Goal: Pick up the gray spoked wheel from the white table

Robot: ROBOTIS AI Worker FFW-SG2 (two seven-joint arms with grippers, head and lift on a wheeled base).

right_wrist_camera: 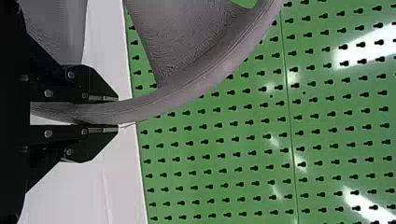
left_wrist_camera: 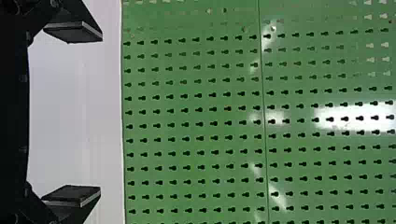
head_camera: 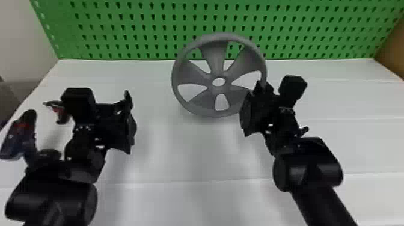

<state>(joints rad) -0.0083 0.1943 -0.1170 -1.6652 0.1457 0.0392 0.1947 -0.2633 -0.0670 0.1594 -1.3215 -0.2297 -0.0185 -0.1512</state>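
The gray spoked wheel (head_camera: 214,64) is tilted up over the white table (head_camera: 186,156), its round face toward the head camera. At the wheel's right edge is my right gripper (head_camera: 262,87). In the right wrist view, the right gripper (right_wrist_camera: 114,112) is shut on the rim of the wheel (right_wrist_camera: 187,88), with one finger on either side of it. My left gripper (head_camera: 130,120) stands apart from the wheel, to its left in the head view. The left gripper (left_wrist_camera: 77,114) has its fingers spread wide with nothing between them in the left wrist view.
A green pegboard (head_camera: 144,30) rises along the table's back edge, behind the wheel. A brown panel (head_camera: 393,51) stands at the far right, and a pale wall (head_camera: 18,39) at the far left.
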